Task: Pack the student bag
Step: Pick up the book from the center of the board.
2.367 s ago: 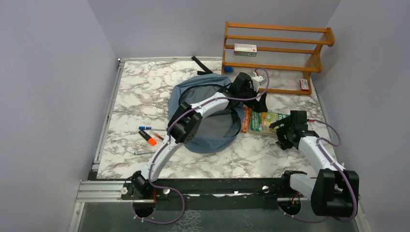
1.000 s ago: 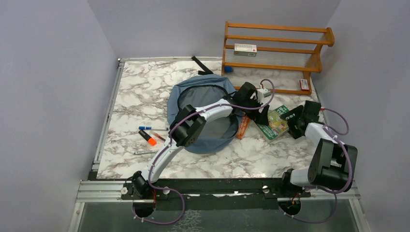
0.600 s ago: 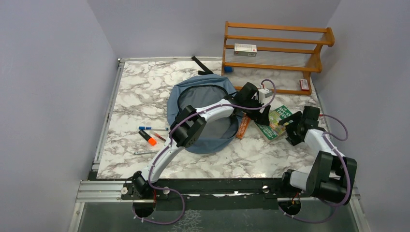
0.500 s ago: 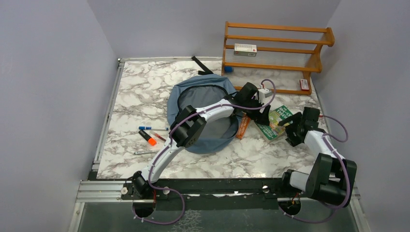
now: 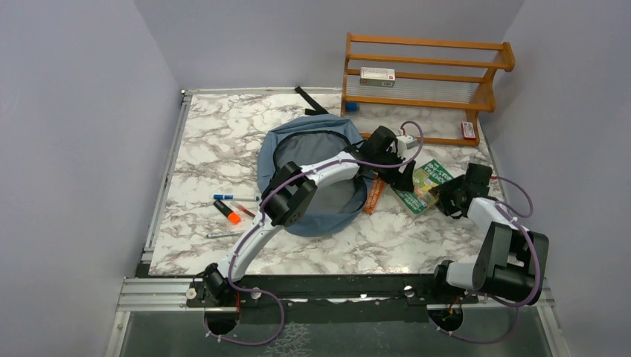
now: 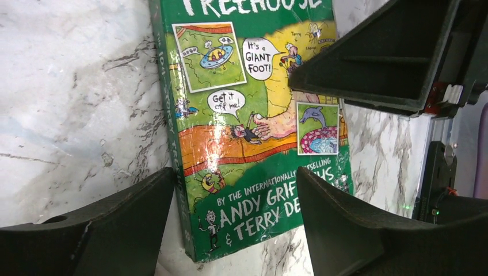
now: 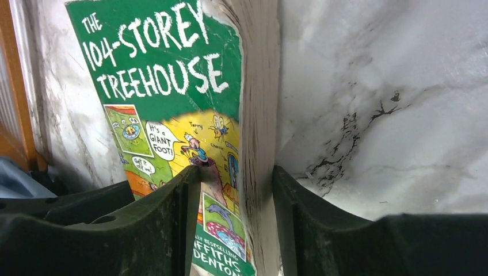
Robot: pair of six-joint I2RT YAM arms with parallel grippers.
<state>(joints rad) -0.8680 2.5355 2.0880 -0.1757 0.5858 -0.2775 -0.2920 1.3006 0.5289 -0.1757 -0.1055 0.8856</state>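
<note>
While the marble table [image 5: 223, 149] carries several things, the student bag [image 5: 266, 162] is by far the biggest. It lies flat near the middle with its mouth open upward and the left arm stretched across it. Just right of the bag, beside an orange book [image 5: 374, 195], lies the green paperback [image 6: 253, 144], which I take to be the piece in hand.

The right gripper [image 7: 236, 175] is closing on the paperback's page edge, one finger on the cover and one against the page block. Contact does not look firm yet, though so close a view makes that hard to swear to. The left gripper [image 6: 233, 184] stands spread astride the book's lower end and holds nothing, with one finger by the spine and the other over the opposite corner.

A bite on the loose page edge is a weak one — the cover may peel open or the book may droop when raised. A slow lift with the book kept flat would be wise. The left jaws should either close across the book's width to share the load or draw clear, since that arm lies over the bag's mouth. From there, a low carry to the opening, spine first, should let the book slide in without snagging the zipper trim.
</note>
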